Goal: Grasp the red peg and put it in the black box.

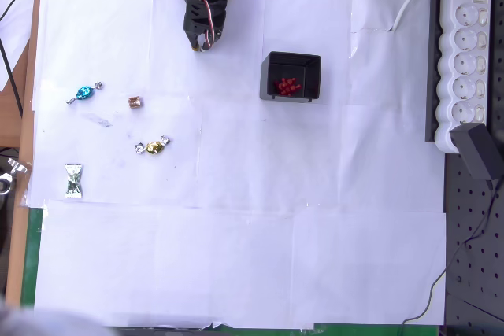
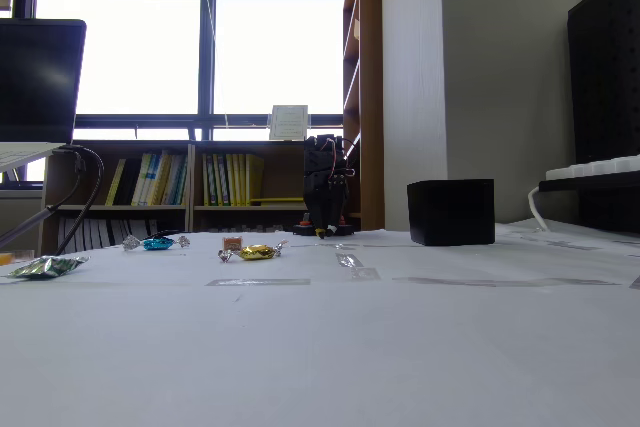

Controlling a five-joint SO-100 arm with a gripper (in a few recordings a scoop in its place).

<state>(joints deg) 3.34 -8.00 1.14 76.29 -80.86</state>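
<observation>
The black box (image 1: pixel 266 76) stands on the white paper right of centre, and several small red pegs (image 1: pixel 287 85) lie clustered on its floor. In the fixed view the black box (image 2: pixel 451 212) shows only its outer wall. My gripper (image 1: pixel 203 43) is folded up at the top of the overhead view, left of the box and well apart from it. Its fingers look shut with nothing between them. In the fixed view the arm (image 2: pixel 325 192) stands at the far end of the table, left of the box.
Wrapped candies lie at the left: a blue one (image 1: pixel 83 93), a small brown one (image 1: pixel 135 102), a gold one (image 1: pixel 155 145) and a green one (image 1: pixel 73 179). A white power strip (image 1: pixel 465 60) and a black adapter (image 1: pixel 479 151) sit at the right edge.
</observation>
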